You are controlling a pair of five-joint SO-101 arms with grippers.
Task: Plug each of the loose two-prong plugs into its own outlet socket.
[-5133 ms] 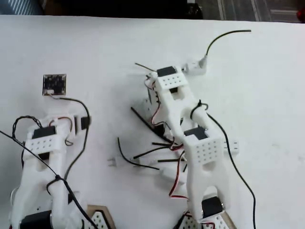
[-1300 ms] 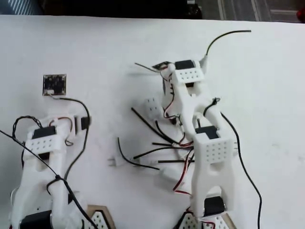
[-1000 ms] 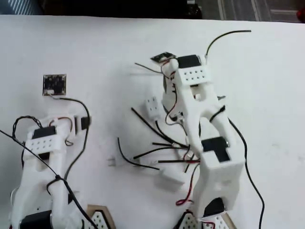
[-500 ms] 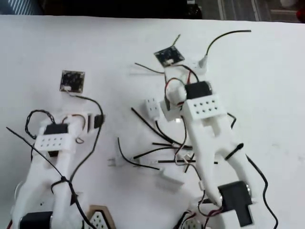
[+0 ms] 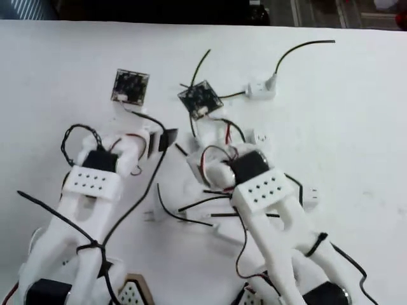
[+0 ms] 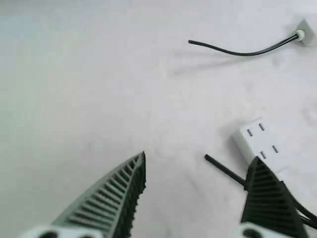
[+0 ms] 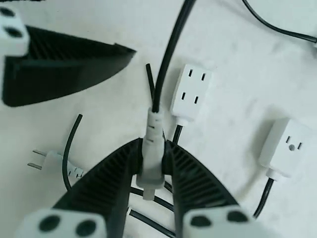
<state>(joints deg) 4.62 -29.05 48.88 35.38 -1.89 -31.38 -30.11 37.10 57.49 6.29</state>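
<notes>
The right end effector (image 7: 152,145) is clamped on a white plug (image 7: 150,168), whose black cord (image 7: 171,54) runs off across the counter (image 7: 99,114). A four-slot outlet socket (image 7: 190,91) lies just beyond the plug, and a second socket (image 7: 286,144) lies apart from it. A loose two-prong plug (image 7: 47,159) rests on the counter, untouched. The left end effector (image 6: 198,158) stands wide apart, holding nothing, with one finger just beside the four-slot outlet socket.

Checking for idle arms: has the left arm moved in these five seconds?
Yes. The left arm has reached farther up the table and rightward, nearer the unmoved far plug.
</notes>
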